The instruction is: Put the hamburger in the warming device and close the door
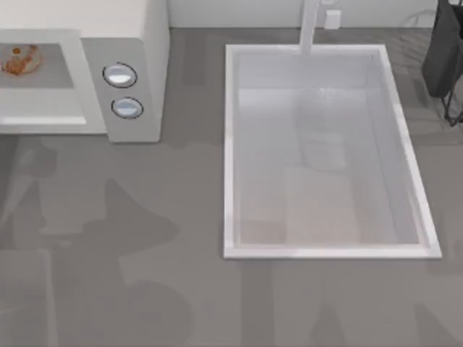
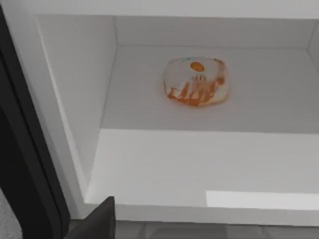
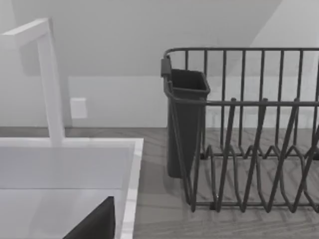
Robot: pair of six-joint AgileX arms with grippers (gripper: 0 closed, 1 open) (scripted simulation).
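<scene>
The hamburger [image 1: 20, 60] is an orange-brown and whitish lump lying on the white floor of the warming device [image 1: 141, 79], a white microwave at the table's far left. The cavity stands open at the front. In the left wrist view the hamburger [image 2: 197, 82] rests toward the back of the cavity, with nothing touching it. One dark finger [image 2: 97, 221] of my left gripper shows in front of the cavity's sill, well short of the hamburger. A dark upright edge [image 2: 25, 164] beside the cavity may be the door swung aside. One dark finger [image 3: 94, 221] of my right gripper hangs in front of the sink.
A large white sink [image 1: 231, 152] with a faucet [image 1: 309, 29] takes up the middle and right of the table. A dark wire dish rack [image 3: 249, 149] with a cutlery cup [image 3: 185, 114] stands at the far right. Two silver knobs [image 1: 120, 75] face the front on the microwave's panel.
</scene>
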